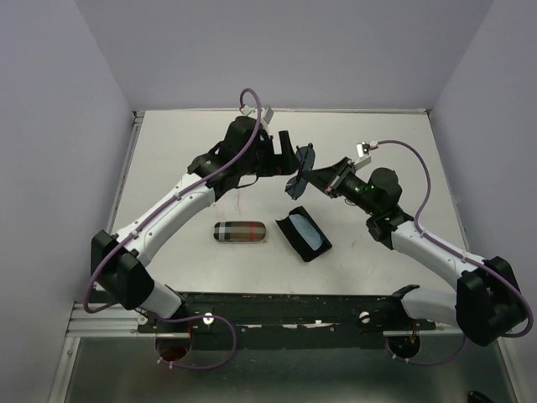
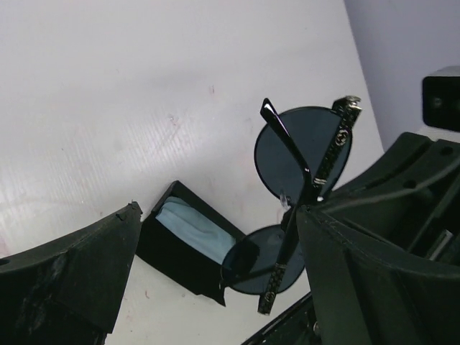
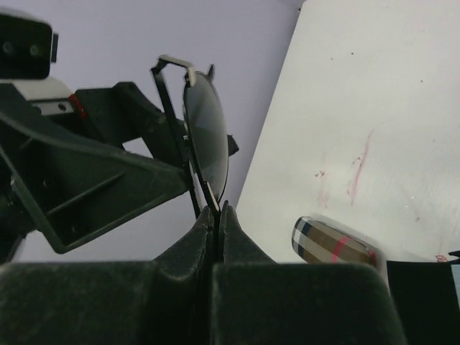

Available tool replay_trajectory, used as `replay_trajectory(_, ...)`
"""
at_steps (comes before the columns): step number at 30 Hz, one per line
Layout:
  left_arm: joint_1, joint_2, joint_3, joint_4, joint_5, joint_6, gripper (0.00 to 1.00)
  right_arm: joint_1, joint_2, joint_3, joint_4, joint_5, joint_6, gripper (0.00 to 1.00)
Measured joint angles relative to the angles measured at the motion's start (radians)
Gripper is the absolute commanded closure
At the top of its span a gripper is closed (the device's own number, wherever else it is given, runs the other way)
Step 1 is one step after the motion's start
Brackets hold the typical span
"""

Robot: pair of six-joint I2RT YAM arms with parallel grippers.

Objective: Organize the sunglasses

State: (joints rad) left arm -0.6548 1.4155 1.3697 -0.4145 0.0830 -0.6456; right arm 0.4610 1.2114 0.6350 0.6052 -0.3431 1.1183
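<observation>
The black-framed sunglasses (image 1: 302,166) with dark round lenses hang in the air above the table, temples folded. My right gripper (image 1: 317,176) is shut on the middle of the sunglasses, between the lenses; in the right wrist view its closed tips (image 3: 215,210) pinch the middle of the sunglasses (image 3: 207,133). My left gripper (image 1: 288,154) is wide open right beside them. In the left wrist view the sunglasses (image 2: 302,154) sit against its right finger (image 2: 359,273), and its left finger (image 2: 65,280) is far off. Whether that finger touches the frame I cannot tell.
A plain black case (image 1: 304,234) lies open below the glasses with a light blue cloth (image 2: 192,228) inside. A plaid tan-and-black case (image 1: 239,232) lies shut to its left, also in the right wrist view (image 3: 330,243). Walls enclose the table (image 1: 185,151).
</observation>
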Motion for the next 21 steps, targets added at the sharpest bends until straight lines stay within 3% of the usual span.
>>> replay_trajectory(5, 0.0, 0.153, 0.111, -0.072, 0.025, 0.018, 0.02, -0.013, -0.011, -0.005, -0.085, -0.016, -0.084, 0.99)
replay_trajectory(11, -0.002, 0.15, 0.041, -0.088, 0.042, 0.016, 0.01, -0.005, -0.066, 0.01, -0.32, 0.034, -0.245, 0.99)
replay_trajectory(17, -0.002, -0.091, -0.266, -0.014, 0.045, -0.018, 0.01, 0.025, -0.067, 0.051, -0.52, 0.101, -0.389, 0.99)
replay_trajectory(21, -0.002, -0.261, -0.428, 0.024, 0.039, -0.049, 0.01, 0.148, -0.022, 0.099, -0.668, 0.25, -0.454, 0.99)
